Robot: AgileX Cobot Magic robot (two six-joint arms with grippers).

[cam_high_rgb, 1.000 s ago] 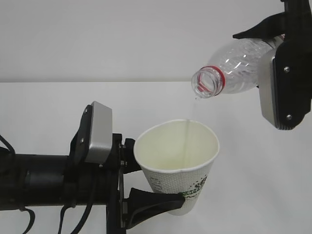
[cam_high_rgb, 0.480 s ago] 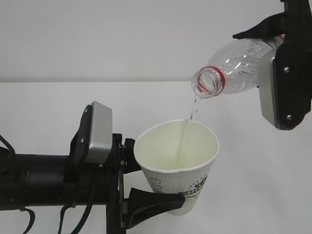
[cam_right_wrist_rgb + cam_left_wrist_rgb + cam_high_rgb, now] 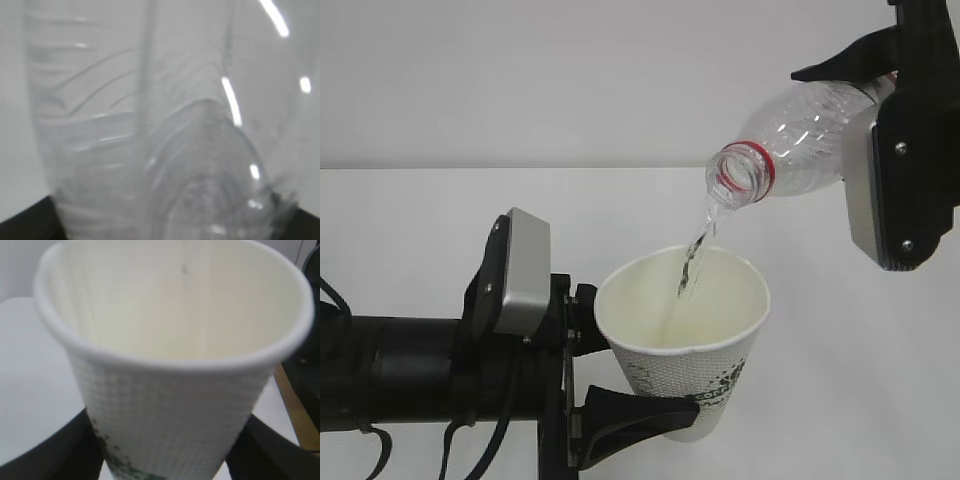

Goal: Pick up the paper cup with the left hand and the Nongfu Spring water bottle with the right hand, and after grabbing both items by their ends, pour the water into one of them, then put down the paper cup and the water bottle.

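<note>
The white paper cup stands upright and off the table, with my left gripper shut on its lower body from the left. In the left wrist view the paper cup fills the frame, and black fingers press both of its sides. Above and to the right, the clear water bottle is tilted with its neck down to the left, and my right gripper is shut on its rear end. Water streams from the mouth into the cup. Up close, the bottle blocks the right wrist view.
A white table lies below both arms, with a plain white wall behind. The left arm's black body and cables stretch along the lower left. A strip of wooden floor shows past the table edge in the left wrist view.
The bottle has tipped a little further, its mouth moving down and left. The water has grown from a thin trickle to a thicker stream. The cup and left arm have stayed still.
</note>
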